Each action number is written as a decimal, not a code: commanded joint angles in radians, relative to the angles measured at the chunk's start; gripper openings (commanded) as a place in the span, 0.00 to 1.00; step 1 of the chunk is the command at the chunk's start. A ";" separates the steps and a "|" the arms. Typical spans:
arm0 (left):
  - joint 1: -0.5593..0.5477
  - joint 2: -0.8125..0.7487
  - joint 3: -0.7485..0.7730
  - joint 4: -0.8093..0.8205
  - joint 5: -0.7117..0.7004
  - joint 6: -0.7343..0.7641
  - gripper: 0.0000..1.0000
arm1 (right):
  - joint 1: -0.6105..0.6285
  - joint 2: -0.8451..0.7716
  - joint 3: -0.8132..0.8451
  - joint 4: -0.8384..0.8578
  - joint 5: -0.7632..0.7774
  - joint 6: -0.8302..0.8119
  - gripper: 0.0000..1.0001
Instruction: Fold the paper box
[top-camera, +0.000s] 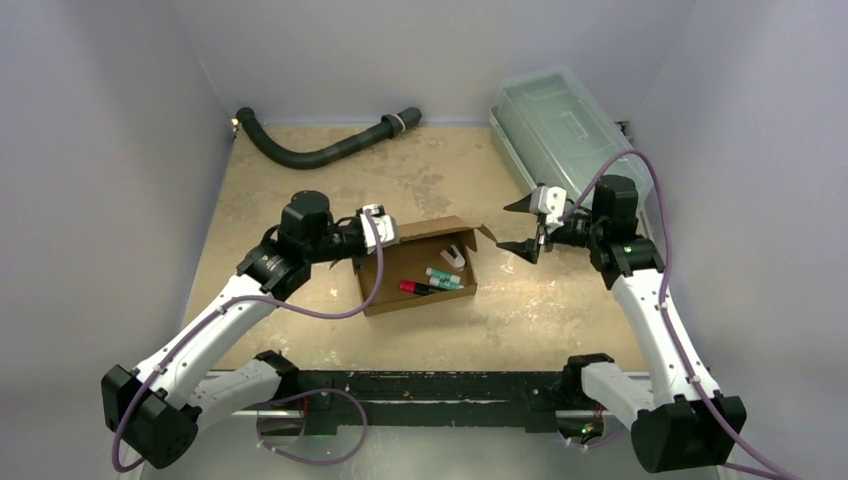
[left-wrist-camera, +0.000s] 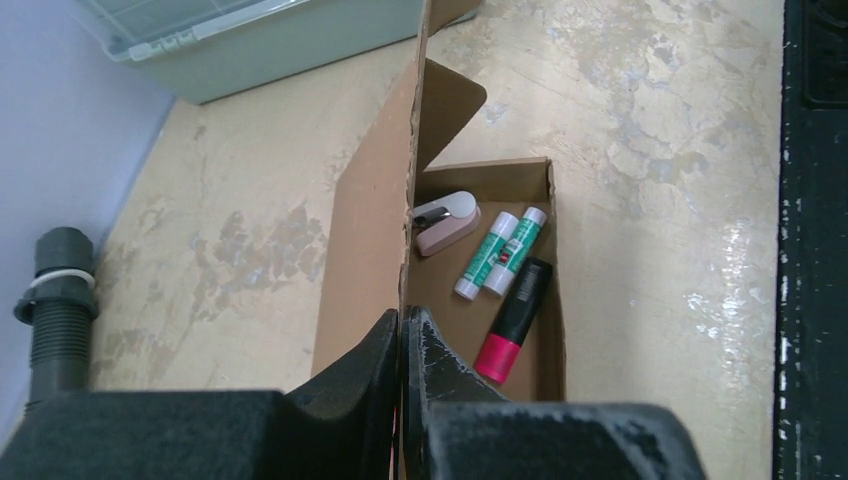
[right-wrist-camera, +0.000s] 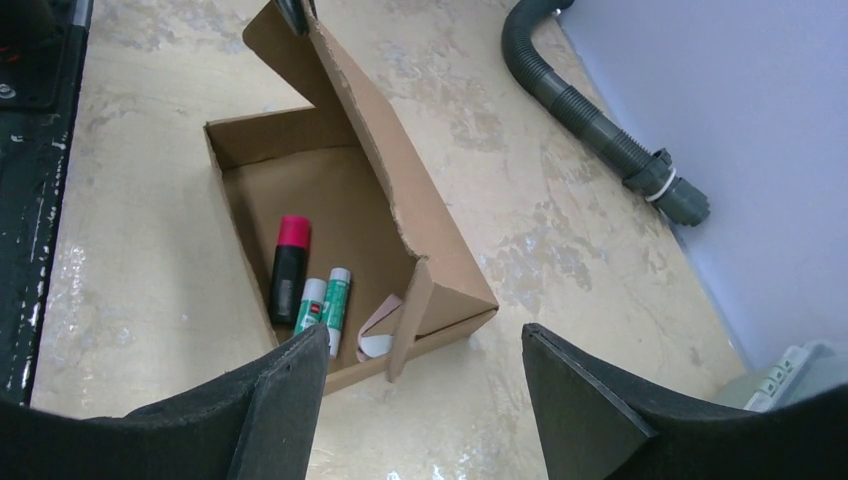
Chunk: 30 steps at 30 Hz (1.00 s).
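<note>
1. The left gripper (left-wrist-camera: 403, 340) has its jaws pressed together on the thin upper edge of the lid panel (left-wrist-camera: 370, 230), which stands upright and runs straight ahead of the fingertips.
2. The paper box (top-camera: 420, 270) sits on the table (top-camera: 300, 190), its tray just right of the left jaws and ahead of the right ones.
3. We judge the cardboard to be light and stiff across its panels. It should give only along its creases, and its edges could crush or tear under a hard pinch.
4. Two glue sticks (left-wrist-camera: 500, 252) and a black tube (left-wrist-camera: 512, 320) lie loose in the tray. They add little weight and may roll if we tilt it.
5. The box will likely slide on the smooth table, so one grip should anchor it while the other folds.
6. The right gripper (top-camera: 510, 227) has its jaws wide apart and empty. The side flap (right-wrist-camera: 412, 315) stands ahead of the gap, not touching either finger, and looks like the best place to take hold, pinched flat near its crease.
</note>
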 joint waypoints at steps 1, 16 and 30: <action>0.007 0.011 -0.012 -0.011 0.038 -0.042 0.08 | -0.013 -0.012 0.043 -0.044 -0.052 -0.038 0.74; 0.007 0.047 0.025 -0.062 0.231 -0.184 0.63 | -0.020 0.001 0.043 -0.071 -0.062 -0.048 0.75; 0.071 0.075 0.054 0.023 0.151 -0.355 0.67 | -0.020 0.021 0.034 -0.078 -0.068 -0.048 0.75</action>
